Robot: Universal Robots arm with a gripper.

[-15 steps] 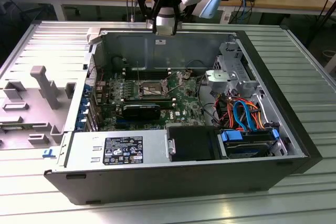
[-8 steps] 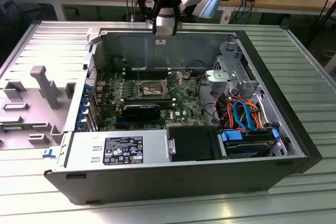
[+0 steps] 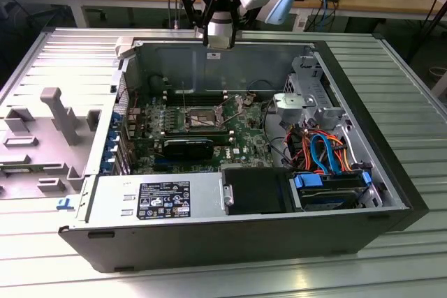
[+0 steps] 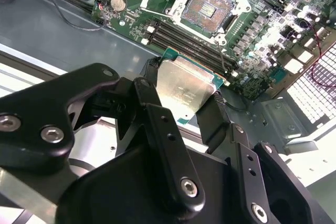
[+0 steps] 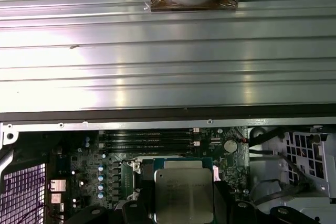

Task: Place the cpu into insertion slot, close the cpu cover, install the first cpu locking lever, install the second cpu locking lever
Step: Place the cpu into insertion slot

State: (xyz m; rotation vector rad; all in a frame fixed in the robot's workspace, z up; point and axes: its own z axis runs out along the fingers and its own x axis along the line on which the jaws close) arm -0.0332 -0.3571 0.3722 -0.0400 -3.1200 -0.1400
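Gripper (image 4: 185,89) pinches cpu (image 4: 184,83) (silver top facing wrist); insertion slot (image 4: 210,9) lies uncovered.

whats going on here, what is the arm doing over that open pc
A robot arm is working over an open computer case. Its claw is shut on the cpu, gripping the chip by its edges and holding it in the air, clear of the insertion slot. The slot is uncovered and empty, with its dark contact field bare, so the cpu is not yet seated.
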